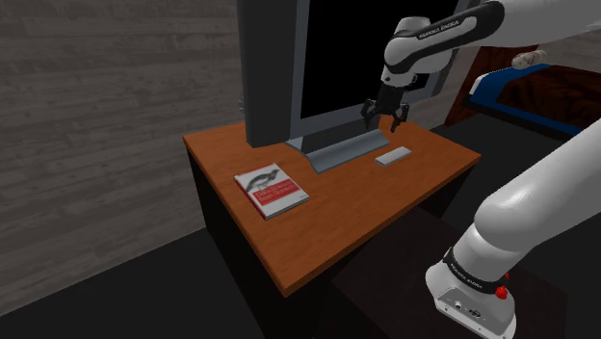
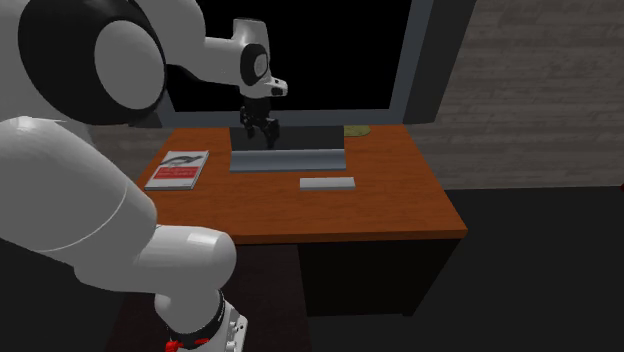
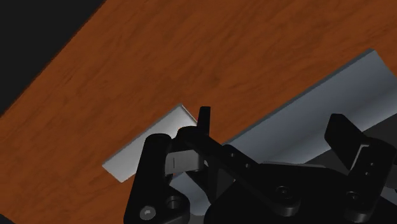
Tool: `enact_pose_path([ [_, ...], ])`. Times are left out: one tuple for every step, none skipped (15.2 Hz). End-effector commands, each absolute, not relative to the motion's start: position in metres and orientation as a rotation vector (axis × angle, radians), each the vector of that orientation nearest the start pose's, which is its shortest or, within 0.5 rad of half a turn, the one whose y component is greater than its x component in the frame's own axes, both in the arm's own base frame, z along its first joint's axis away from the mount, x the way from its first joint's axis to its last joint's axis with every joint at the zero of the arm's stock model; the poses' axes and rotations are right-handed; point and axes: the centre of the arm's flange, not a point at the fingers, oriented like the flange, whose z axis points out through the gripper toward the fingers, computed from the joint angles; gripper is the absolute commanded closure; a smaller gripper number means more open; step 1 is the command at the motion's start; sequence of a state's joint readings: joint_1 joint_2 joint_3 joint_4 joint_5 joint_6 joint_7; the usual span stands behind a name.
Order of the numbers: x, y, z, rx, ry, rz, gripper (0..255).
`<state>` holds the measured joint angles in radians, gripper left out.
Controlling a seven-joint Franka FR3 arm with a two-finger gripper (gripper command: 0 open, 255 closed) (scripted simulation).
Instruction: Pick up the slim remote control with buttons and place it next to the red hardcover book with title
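The slim remote [image 1: 393, 155] is a flat pale grey bar lying on the brown wooden table [image 1: 337, 221], just in front of the TV's grey base [image 1: 339, 149]. It also lies in front of that base as the remote [image 2: 327, 183], and it shows beside one finger as the remote [image 3: 146, 153]. The red book [image 1: 272, 189] with a white cover picture lies flat towards the shoulder view's left, seen too as the book [image 2: 178, 170]. My gripper [image 1: 385, 114] hangs open and empty above the TV base, a little behind the remote. The same gripper [image 2: 259, 128] [image 3: 273, 130] holds its fingers wide apart.
A large dark-screened TV [image 1: 332, 58] stands at the back of the table and rises close behind my hand. A small greenish object [image 2: 357, 130] lies near the table's back edge. Bare table top lies between the book and the remote. A blue-and-wood piece of furniture [image 1: 520, 91] stands beyond.
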<state>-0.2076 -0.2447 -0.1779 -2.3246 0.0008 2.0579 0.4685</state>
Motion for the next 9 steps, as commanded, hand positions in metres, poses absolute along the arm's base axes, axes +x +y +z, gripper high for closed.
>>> enact_pose_path([
  [0.434, -0.196, 0.418, -2.787, 1.368, 0.039, 0],
  [0.437, -0.206, 0.411, -2.768, 1.413, 0.038, 0],
  [0.439, -0.216, 0.403, -2.748, 1.457, 0.036, 0],
  [0.441, -0.226, 0.395, -2.728, 1.501, 0.035, 0],
  [0.442, -0.236, 0.388, -2.707, 1.544, 0.033, 0],
  [0.443, -0.246, 0.38, -2.685, 1.588, 0.032, 0],
  [0.444, -0.257, 0.372, -2.662, 1.631, 0.03, 0],
  [0.445, -0.267, 0.365, -2.639, 1.673, 0.029, 0],
  [0.445, -0.277, 0.357, -2.615, 1.716, 0.027, 0],
])
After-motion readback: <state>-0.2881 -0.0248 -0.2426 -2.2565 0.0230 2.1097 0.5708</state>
